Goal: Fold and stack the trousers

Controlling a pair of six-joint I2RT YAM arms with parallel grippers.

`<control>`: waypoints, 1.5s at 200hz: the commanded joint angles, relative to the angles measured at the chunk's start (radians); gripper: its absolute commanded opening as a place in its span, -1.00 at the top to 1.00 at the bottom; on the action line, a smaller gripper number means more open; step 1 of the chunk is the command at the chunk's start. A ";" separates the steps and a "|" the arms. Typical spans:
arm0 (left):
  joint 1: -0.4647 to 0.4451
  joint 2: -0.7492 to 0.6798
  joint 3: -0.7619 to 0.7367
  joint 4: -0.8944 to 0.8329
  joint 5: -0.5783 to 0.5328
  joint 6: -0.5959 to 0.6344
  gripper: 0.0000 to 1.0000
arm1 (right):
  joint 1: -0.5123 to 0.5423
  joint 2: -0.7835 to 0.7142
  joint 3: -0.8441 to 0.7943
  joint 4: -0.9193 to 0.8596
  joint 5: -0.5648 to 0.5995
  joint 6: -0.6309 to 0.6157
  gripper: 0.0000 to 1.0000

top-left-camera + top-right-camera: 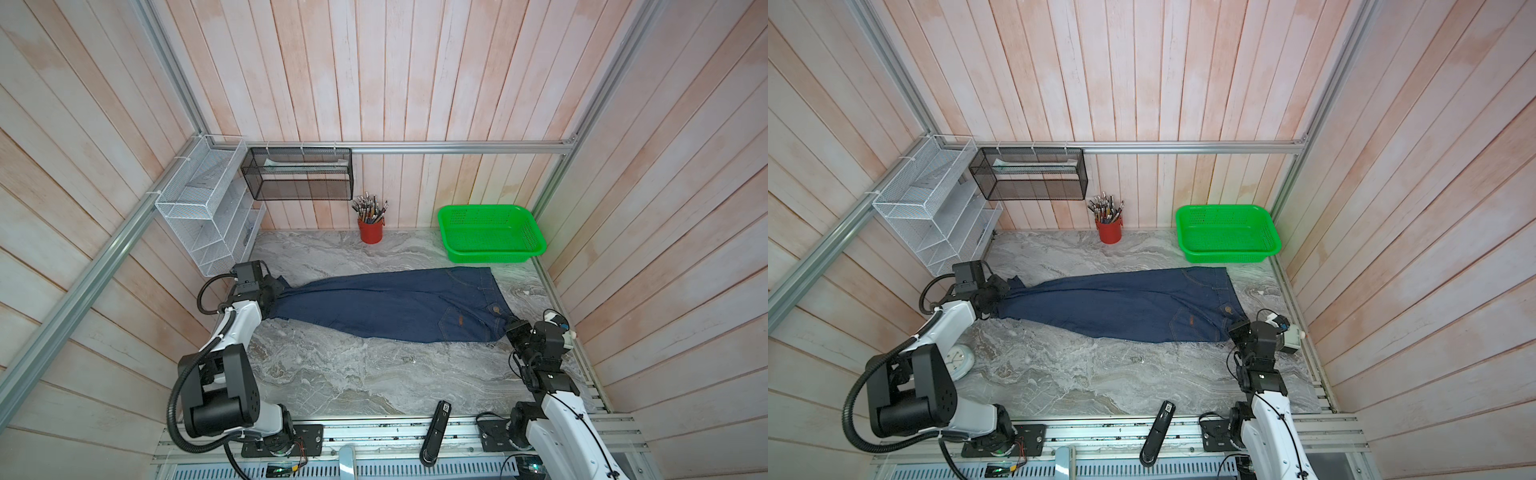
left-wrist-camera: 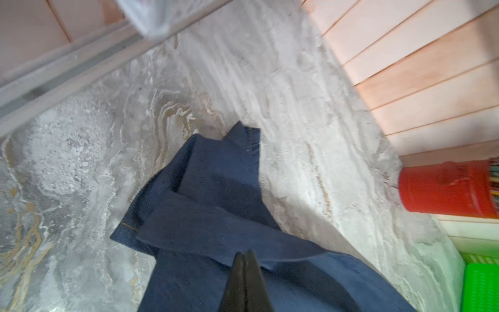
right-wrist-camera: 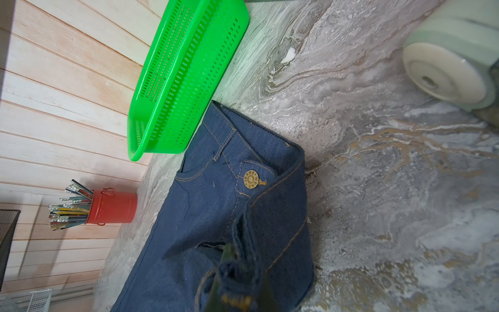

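- Your trousers (image 1: 395, 307) (image 1: 1121, 303) lie stretched out on the marble tabletop (image 1: 374, 374). The waist end is just beside the green basket (image 1: 490, 235), and the legs run away from it toward the left arm.
- Your right gripper (image 1: 510, 326) (image 3: 237, 259) is clenched on the waistband corner farthest from the basket. The right wrist view shows denim bunched and raised between its fingers.
- The brass button (image 3: 251, 179) sits face up between that grip and the basket.
- Your left gripper (image 1: 277, 298) (image 2: 244, 255) is at the leg ends, well apart from the basket. Its fingers are pressed together above the denim, and the cloth lies loose beneath them.
- The red cup of pencils (image 1: 370, 232) stands at the back wall near the basket, apart from the trousers.
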State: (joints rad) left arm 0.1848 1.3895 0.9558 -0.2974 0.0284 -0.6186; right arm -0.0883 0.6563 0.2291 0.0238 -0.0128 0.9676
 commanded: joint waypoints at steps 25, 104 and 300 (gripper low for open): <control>-0.067 -0.073 0.224 -0.090 -0.057 0.113 1.00 | 0.001 0.018 0.031 0.056 -0.004 -0.019 1.00; -0.268 0.141 0.229 -0.254 0.053 0.141 -0.09 | 0.002 0.014 0.039 0.064 -0.043 -0.024 1.00; -0.029 -0.312 -0.375 -0.023 0.038 -0.246 -0.34 | 0.015 0.029 0.006 0.110 -0.055 0.021 1.00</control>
State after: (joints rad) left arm 0.1345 1.0451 0.6498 -0.4683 -0.0193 -0.7456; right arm -0.0792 0.6853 0.2359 0.1135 -0.0540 0.9810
